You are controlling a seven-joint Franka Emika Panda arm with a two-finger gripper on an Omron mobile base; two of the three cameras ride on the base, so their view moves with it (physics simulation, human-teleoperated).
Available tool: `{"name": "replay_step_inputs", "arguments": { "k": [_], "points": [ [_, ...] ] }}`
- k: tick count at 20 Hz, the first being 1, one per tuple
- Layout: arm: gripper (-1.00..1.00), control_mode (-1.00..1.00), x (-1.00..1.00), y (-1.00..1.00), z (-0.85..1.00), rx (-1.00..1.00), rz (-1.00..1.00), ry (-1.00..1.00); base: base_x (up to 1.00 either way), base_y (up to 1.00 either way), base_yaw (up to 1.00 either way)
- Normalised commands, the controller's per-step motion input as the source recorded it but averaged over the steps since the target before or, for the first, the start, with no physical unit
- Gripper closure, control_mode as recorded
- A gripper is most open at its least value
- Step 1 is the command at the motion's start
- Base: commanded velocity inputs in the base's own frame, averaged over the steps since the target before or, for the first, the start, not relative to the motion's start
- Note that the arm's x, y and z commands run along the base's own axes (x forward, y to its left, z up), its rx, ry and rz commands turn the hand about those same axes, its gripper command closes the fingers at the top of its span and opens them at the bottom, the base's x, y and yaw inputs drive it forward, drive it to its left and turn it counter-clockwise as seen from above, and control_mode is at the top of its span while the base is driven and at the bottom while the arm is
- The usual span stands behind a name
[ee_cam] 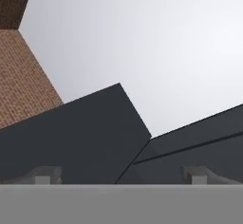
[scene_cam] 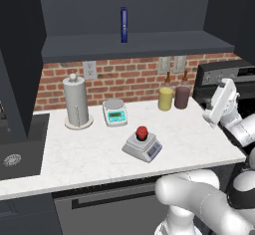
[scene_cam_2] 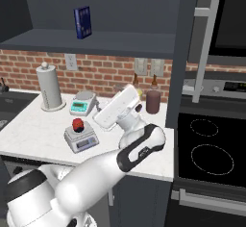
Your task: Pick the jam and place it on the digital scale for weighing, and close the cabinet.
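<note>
Fingertips point(ee_cam: 40, 174) at bottom of hand view: spread wide, empty. Jam point(scene_cam: 142, 133) sits on scale point(scene_cam: 144, 148), centre frame. Cabinet door point(scene_cam_2: 185, 53), upper right: stiff, light to swing; push at bar handle point(scene_cam_2: 205, 48).

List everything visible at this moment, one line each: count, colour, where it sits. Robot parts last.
jam: 1, dark jar with red lid, on the silver scale's platform
digital scale: 1, silver-grey, front middle of counter
white scale: 1, white with teal front, behind it near the wall
paper towel holder: 1, white roll, left on counter
yellow bottle: 1, by the wall, right
maroon bottle: 1, right beside the yellow one
blue box: 1, on the open cabinet shelf
cabinet: dark grey, door open, silver bar handle
outlets: 3, white, on brick wall
counter: 1, white marble
sink: 1, dark, far left
stove: 1, black, right
gripper: open, empty, pointing up at the cabinet
</note>
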Motion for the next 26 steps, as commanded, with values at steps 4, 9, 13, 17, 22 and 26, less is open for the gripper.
{"name": "replay_step_inputs", "arguments": {
  "k": [4,9,13,17,22,26],
  "points": [
    [-1.0,-1.0,-0.45,-0.68,0.24,0.0,-0.04,0.13,0.0,0.0,0.0],
    [-1.0,-1.0,-0.47,-0.62,0.12,0.0,-0.09,0.24,0.0,0.0,0.0],
    [-1.0,-1.0,-0.3,-0.53,0.01,0.0,-0.1,0.27,0.0,0.0,0.0],
    [-1.0,-1.0,-0.12,-0.36,-0.1,0.0,-0.02,0.1,0.0,0.0,0.0],
    [-1.0,-1.0,0.0,-0.62,-0.08,0.06,0.0,0.01,0.0,0.0,0.0],
    [-1.0,-1.0,0.0,-0.97,-0.02,0.1,0.0,0.14,0.0,0.0,0.0]
  ]
}}
